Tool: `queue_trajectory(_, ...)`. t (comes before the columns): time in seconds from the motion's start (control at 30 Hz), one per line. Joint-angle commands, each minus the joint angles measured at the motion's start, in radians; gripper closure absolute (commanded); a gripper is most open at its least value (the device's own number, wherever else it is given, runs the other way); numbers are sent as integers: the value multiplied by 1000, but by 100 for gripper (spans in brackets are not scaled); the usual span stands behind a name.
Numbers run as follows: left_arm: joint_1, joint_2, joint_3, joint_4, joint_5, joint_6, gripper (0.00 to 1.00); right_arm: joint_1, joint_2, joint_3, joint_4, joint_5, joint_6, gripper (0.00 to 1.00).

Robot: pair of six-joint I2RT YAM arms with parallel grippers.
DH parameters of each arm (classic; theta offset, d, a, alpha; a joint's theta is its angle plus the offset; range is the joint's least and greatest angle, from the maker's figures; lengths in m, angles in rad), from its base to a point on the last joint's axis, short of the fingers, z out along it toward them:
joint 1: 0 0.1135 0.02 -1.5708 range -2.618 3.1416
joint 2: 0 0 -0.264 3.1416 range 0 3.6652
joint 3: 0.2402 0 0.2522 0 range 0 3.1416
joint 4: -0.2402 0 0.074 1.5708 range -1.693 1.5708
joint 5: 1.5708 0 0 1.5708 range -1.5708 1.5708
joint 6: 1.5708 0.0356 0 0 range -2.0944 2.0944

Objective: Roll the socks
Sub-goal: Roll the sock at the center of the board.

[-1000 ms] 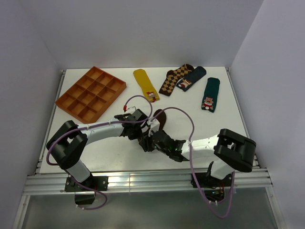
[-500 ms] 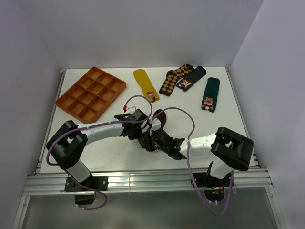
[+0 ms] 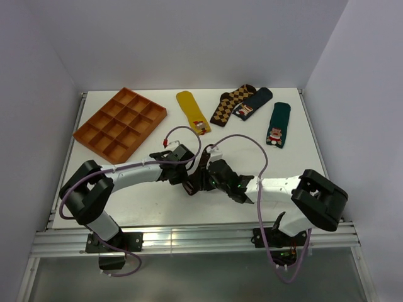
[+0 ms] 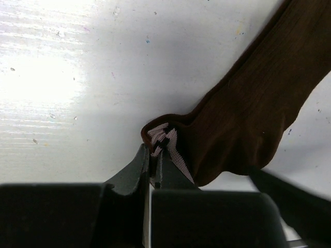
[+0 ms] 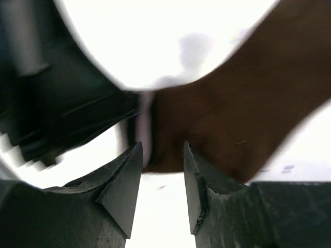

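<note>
Sock (image 4: 258, 98): dark brown, lies flat mid-worktop (image 3: 145, 201), just ahead of both arms, not rolled yet. Cuff w/ pale stripes is bunched at one end. The rest runs up and right in left wrist view.

Step, as I read it: very start of the roll. Cuff end is pinned and 2nd claw is poised to take hold. No turn of fabric visible, so task looks barely begun.

Left claw (image 4: 153, 160): closed tight on cuff edge, striped bit pinched between the tips, tips down at worktop level.

Right claw (image 5: 161, 150): about half open, nothing held. Sock edge sits just beyond the tips, roughly in line w/ the gap. View is blurred, so can't tell if a tip touches fabric. Dark bulk on the left there is prob the left arm, v. close.

Next move prob needs right claw to close on the cuff beside the left grip w/o the two clashing, then turn cuff over toward the toe, fabric kept taut so the roll stays tight.

Further back: tray (image 3: 119, 123) far left, then yellow sock (image 3: 191, 108), diamond sock (image 3: 230, 104), navy sock (image 3: 254, 102) and green sock (image 3: 277, 124), all well apart from the claws.
</note>
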Motion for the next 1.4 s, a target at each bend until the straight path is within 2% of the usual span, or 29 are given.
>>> queue_trajectory(0.0,2,-53,-19,33,15,25,100,-59,-13,20,-18,-17,-10,56)
queue_trajectory(0.33,2,-128,-75,115,38,60,100,-123,227,165,-70,-54,-47,56)
queue_trajectory(0.67,2,-230,-166,226,105,158,100,-155,293,202,-125,-52,-36,56)
queue_trajectory(0.9,2,-159,-178,146,99,106,100,-161,304,207,-128,-47,-27,56)
queue_trajectory(1.1,3,-70,-169,31,47,-25,100,-160,304,202,-130,-41,-19,56)
queue_trajectory(1.23,9,-73,-186,5,24,-93,100,-161,298,193,-117,-44,-19,56)
queue_trajectory(1.37,11,-79,-172,-6,18,-78,100,-161,278,181,-96,-73,-29,56)
